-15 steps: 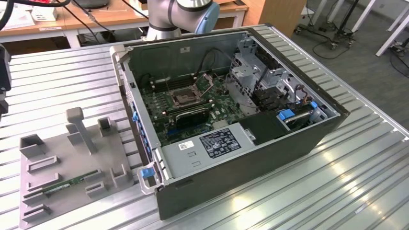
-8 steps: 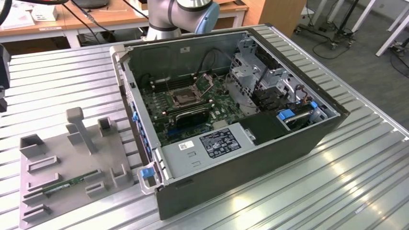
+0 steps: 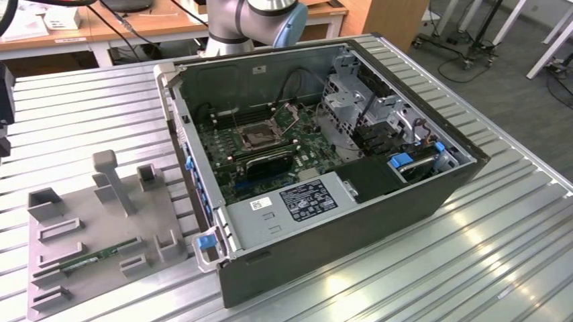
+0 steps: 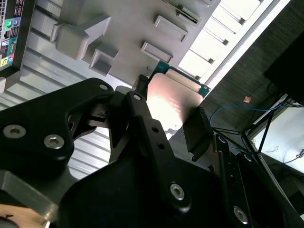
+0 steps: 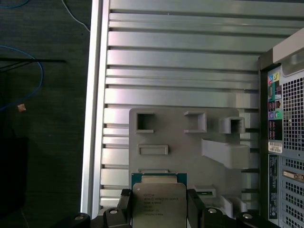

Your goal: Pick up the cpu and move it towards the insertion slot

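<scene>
In the exterior view, start at the exterior view's left. A grey fixture (image 3: 98,221) with raised blocks and pockets lies on the ribbed metal surface (image 3: 80,114), and a green memory stick (image 3: 90,258) rests in a recess near its front edge. To the exterior view's right, just beside the fixture, stands the open computer case (image 3: 430,194). The insertion slot (image 3: 257,136) sits on the motherboard inside it, showing a dark centre and a metal frame. The base of the arm (image 3: 255,20) rises behind the case. In both wrist views, the gripper (image 5: 159,205) is clamped on the cpu (image 5: 159,202): its black fingers (image 5: 195,205) press against two opposite edges of the chip, and the metal top faces the first wrist camera. In the second wrist view, the cpu (image 4: 173,102) is seated between the tips of the gripper (image 4: 172,102). The fixture (image 4: 118,33) and the surface (image 4: 209,52) lie beyond it. Note that the cpu is outside the case, held over the fixture (image 5: 187,142) near the edge of the surface (image 5: 166,61), well apart from the insertion slot. In the first wrist view, the rear panel of the computer case (image 5: 285,156) stands beside the fixture.
</scene>
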Robot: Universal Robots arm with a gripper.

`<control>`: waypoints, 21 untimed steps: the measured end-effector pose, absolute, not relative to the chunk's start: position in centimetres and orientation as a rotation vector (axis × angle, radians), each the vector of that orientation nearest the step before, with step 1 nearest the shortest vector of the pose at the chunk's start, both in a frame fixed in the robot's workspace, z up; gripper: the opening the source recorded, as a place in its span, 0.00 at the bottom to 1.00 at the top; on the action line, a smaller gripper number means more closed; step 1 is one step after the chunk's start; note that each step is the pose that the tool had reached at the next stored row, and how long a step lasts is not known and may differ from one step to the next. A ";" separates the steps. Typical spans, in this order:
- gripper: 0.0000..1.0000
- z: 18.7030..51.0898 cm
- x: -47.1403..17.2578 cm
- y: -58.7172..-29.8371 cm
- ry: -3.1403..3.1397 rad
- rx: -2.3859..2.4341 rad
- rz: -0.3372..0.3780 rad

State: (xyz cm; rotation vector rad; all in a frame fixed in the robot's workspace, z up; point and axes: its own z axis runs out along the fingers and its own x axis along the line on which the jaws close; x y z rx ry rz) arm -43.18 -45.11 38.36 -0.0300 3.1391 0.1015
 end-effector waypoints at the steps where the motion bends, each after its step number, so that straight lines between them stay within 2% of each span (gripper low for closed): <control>1: 0.55 38.4 -43.1 -45.1 3.139 -0.030 0.102; 21: 0.55 38.4 -41.9 -45.1 3.139 -0.030 0.101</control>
